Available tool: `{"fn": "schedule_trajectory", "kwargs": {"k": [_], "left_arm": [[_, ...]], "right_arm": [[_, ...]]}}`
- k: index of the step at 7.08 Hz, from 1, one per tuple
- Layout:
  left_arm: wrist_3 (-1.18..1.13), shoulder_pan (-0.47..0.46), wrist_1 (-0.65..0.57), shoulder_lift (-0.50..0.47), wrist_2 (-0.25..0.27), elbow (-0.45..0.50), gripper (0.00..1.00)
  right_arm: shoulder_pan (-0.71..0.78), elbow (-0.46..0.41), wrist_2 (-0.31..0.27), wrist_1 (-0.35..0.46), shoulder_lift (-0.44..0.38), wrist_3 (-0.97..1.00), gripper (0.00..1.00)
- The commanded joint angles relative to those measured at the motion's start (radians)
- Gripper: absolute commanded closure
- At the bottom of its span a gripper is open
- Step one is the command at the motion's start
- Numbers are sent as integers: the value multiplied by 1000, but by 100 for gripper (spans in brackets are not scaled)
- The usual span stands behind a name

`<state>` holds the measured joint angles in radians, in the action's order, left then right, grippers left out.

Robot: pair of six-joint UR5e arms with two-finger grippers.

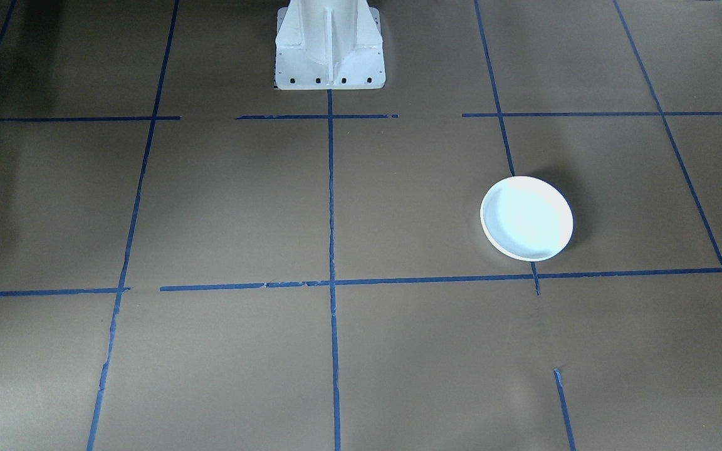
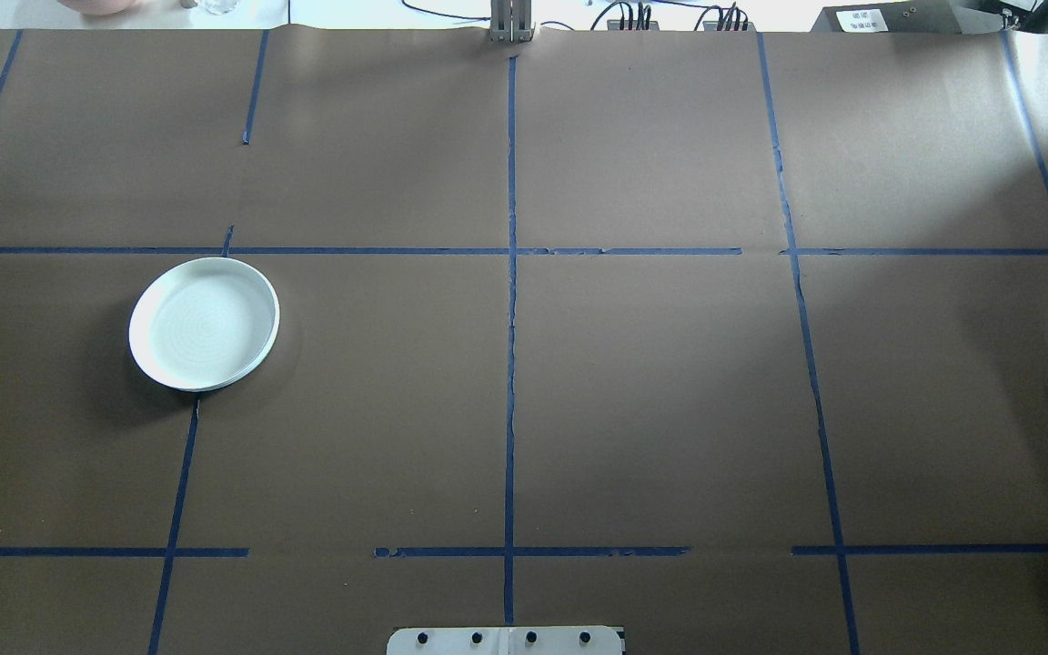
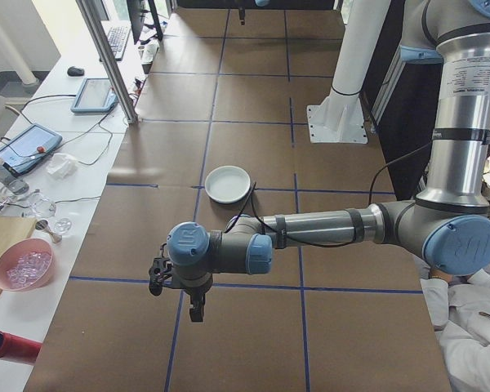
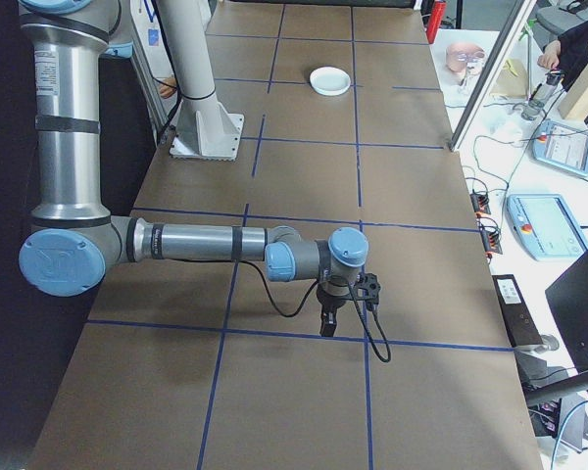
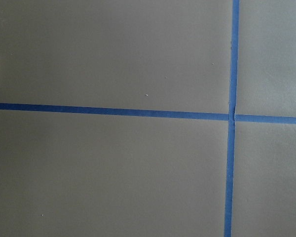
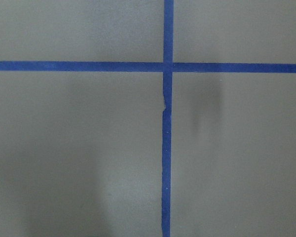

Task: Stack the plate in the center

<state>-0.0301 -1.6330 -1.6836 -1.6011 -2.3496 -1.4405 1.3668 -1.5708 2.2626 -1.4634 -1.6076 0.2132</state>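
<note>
Brown table [image 2: 670, 409] is bearing one plate [image 2: 204, 324] at mid-left, both grippers' [image 3: 194, 304] [image 4: 330, 318] jaw states being impossible to tell.

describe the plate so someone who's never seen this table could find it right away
Start at the brown paper-covered table gridded with blue tape. On the robot's left half, the plate lies over a tape line. It is round, shallow and pale bluish-white with faint concentric rings, the only dish on the paper.
</note>
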Motion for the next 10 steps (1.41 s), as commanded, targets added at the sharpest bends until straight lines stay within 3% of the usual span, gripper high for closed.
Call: {"fn": "schedule_trajectory", "kwargs": {"k": [1,10], "left_arm": [[1,-1,30,1,-20,8,0],[6,-1,-1,6,-27,9,0]], "right_arm": [[0,0,0,0,0,0,0],[0,0,0,0,0,0,0]]}}
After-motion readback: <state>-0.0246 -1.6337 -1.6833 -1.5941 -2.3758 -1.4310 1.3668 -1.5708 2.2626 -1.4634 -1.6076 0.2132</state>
